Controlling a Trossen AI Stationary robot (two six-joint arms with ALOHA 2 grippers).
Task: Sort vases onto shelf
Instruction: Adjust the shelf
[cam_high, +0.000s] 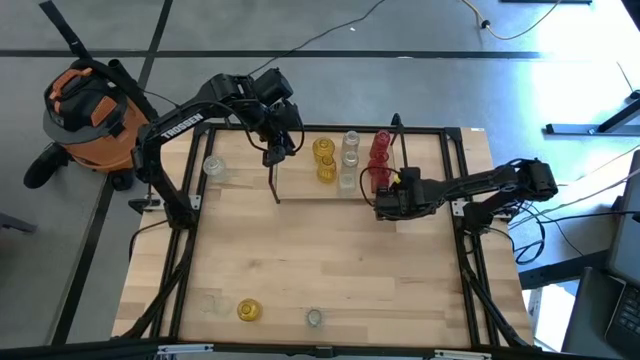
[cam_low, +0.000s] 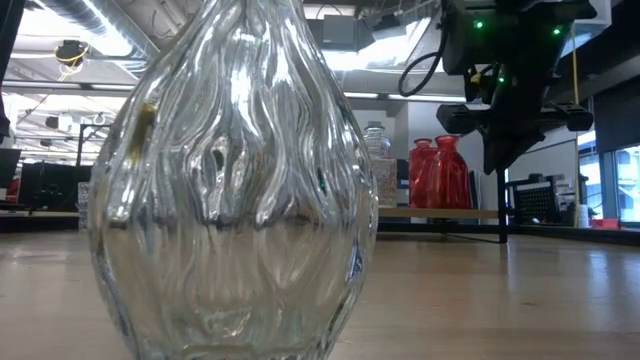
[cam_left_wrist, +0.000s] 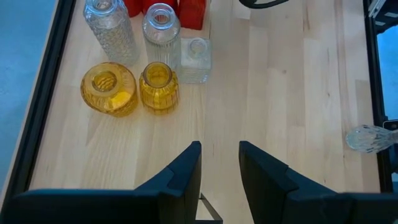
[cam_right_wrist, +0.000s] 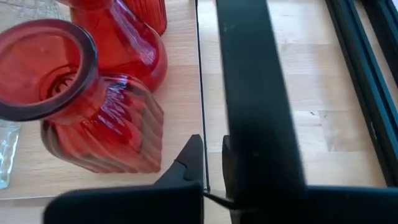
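White "TROSSEN" lettering on left arm (cam_high: 185, 125); red vases (cam_high: 380, 150) on shelf (cam_high: 300, 192).

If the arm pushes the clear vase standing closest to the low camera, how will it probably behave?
The clear vase looks like rippled glass, so it is probably rigid, fragile and slippery to grip. Its body bulges wide and narrows toward the neck, so a push high up may tip it, while a low push would more likely slide it. Once lying down, the rounded body could roll.
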